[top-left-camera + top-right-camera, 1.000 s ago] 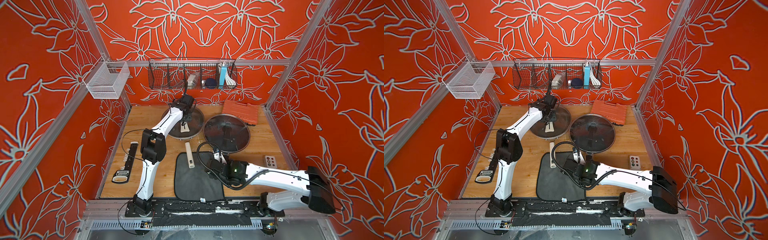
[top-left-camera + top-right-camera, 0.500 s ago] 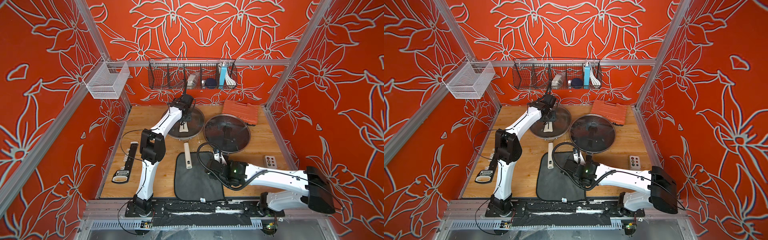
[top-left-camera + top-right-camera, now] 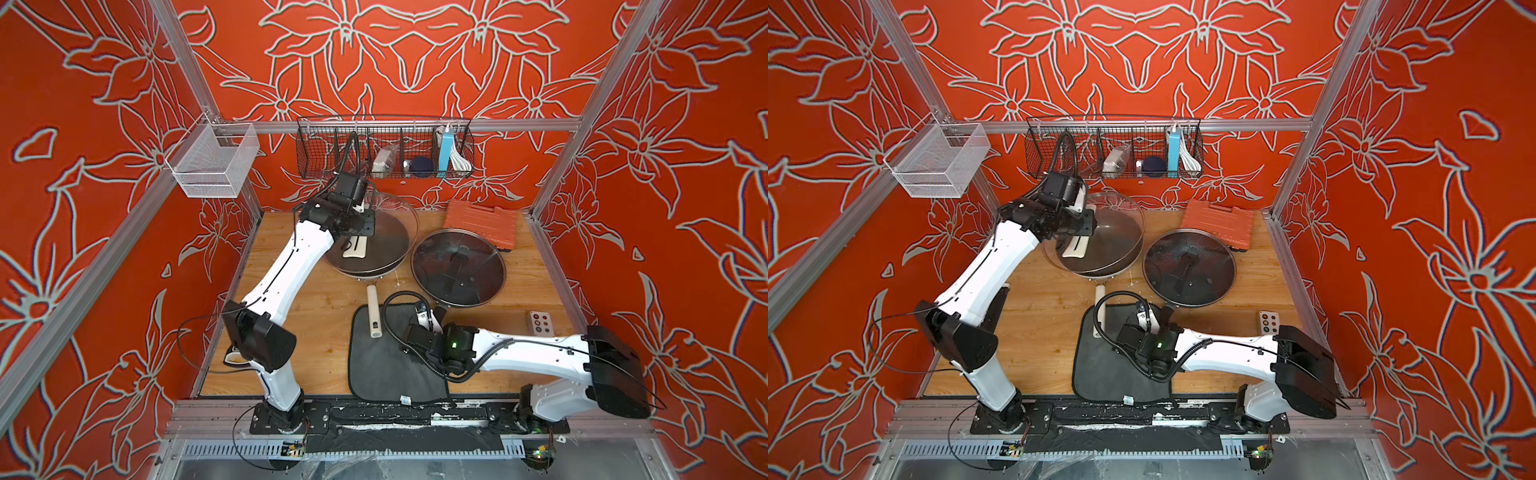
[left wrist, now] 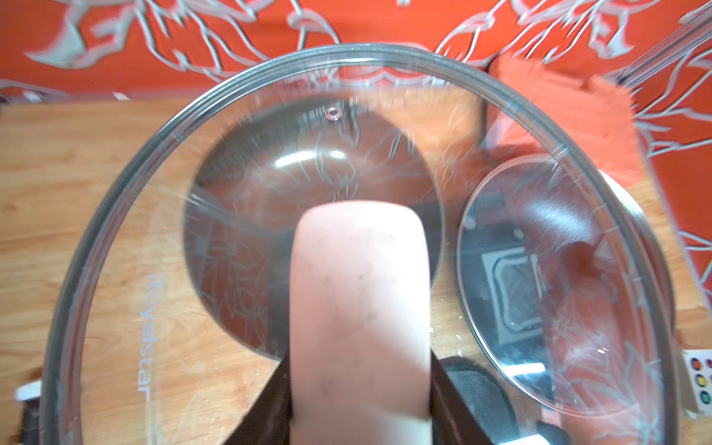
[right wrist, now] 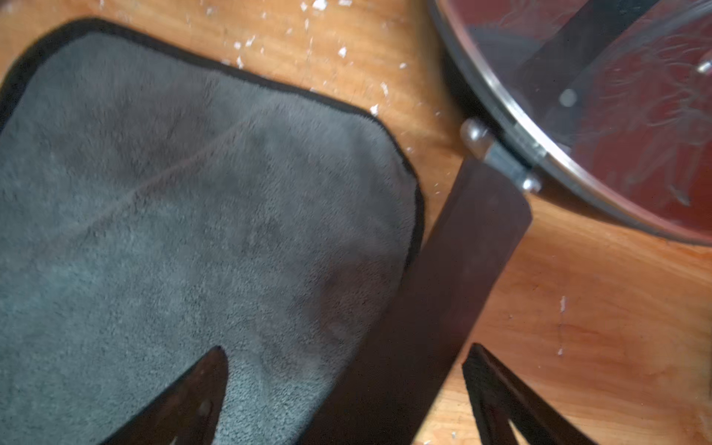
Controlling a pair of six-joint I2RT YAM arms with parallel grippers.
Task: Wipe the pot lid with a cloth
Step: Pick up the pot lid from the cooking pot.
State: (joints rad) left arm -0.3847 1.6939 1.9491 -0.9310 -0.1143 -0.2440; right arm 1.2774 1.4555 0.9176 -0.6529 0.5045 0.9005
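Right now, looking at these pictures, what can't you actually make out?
Left jaws on the pot lid: hidden under the left arm in both top views, cut by the picture's edge in the left wrist view.
Right side of the cloth: covered by the right arm in both top views.
Contents of the wire basket: too small behind mesh in both top views.
Cloth underside: faces the table everywhere.

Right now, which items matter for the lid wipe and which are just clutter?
In play: pot lid, gripped by its cream handle in the left hand; grey cloth, flat, its corner under the open right hand.
Clutter: black-handled glass lid, cream-handled pan, orange case, button box, wire basket, mesh basket.
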